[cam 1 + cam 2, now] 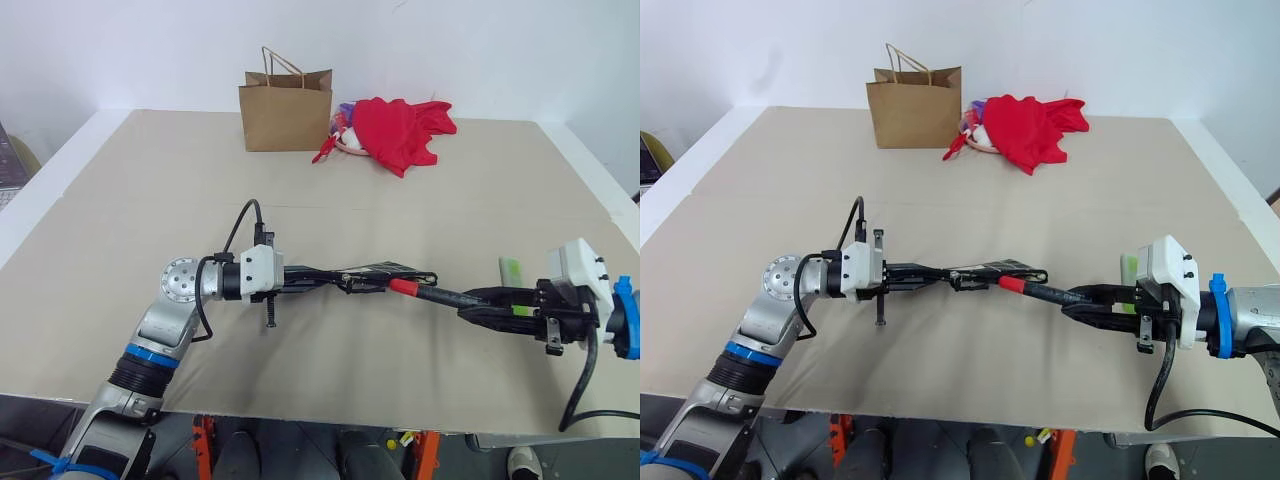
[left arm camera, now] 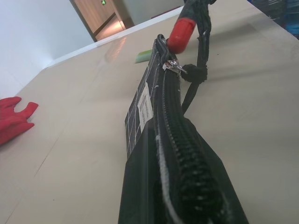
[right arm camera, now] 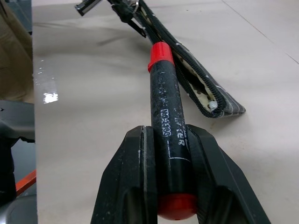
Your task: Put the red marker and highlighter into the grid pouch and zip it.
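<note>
The left gripper (image 1: 300,278), left of center in the head views, is pointing toward the frame's right with its fingers pressed together on one end of the pouch (image 1: 385,272). The pouch is hanging edge-up above the bench (image 1: 130,200), stretching rightward from those fingers across the middle of the frame. In the left wrist view its zipper (image 2: 180,154) is running along the top edge away from the camera, with the grid fabric and a small white label (image 2: 145,105) showing on the side.

The right gripper (image 1: 470,305), at the right of the head views, is pointing toward the frame's left with its fingers (image 3: 126,182) clamped on the marker (image 1: 430,292). The fingers are holding the marker near its rear red end, and its black barrel is sticking out ahead of them. Its red front end (image 3: 160,54) is sitting right at the far end of the pouch, by the zipper; whether it is touching the fabric I cannot tell.

The highlighter (image 1: 511,270) is lying on the bench at the right, just above the right gripper in the left eye view.

At the top center of the frame a brown paper bag (image 1: 285,108) is standing upright, with a red cloth heap (image 1: 400,130) just to its right.
</note>
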